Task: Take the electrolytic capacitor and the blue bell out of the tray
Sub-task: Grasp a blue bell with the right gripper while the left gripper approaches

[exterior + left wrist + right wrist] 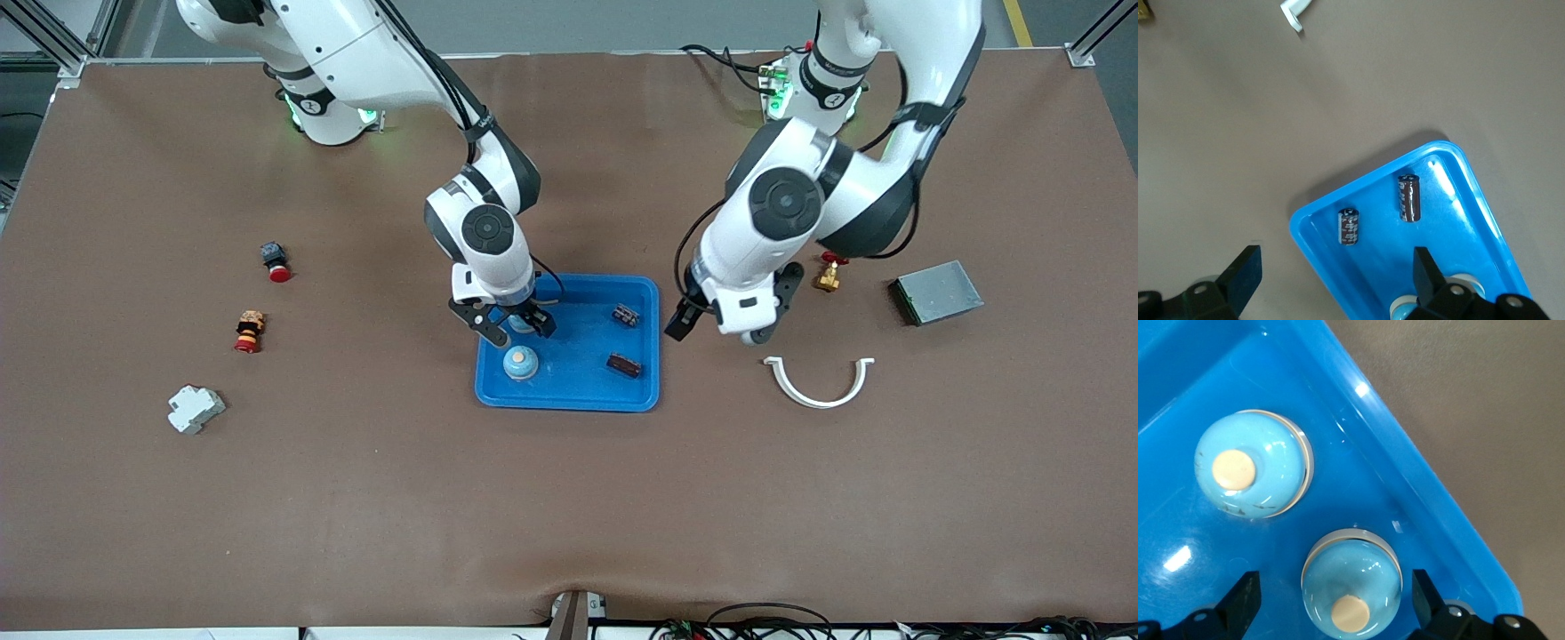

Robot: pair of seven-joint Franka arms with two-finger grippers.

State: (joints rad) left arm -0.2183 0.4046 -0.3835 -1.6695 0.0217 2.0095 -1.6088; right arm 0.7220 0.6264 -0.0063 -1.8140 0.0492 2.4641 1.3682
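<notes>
Right end effector (518,329), fingers apart, straddles one glossy blue dome bell (1350,597) in the bright blue plastic tray (642,391) to grasp it, while the left end effector (722,324) moves spread above the table (356,498) beside the tray.

Even, bright overhead light falls on the brown table (569,498), where the arms cast only soft, faint shadows. White glare spots sit on the glossy floor of the blue tray (1358,390) and on the bells (1251,463) in the right wrist view. The close gripper fingers (1245,273) look slightly soft in both wrist views.
</notes>
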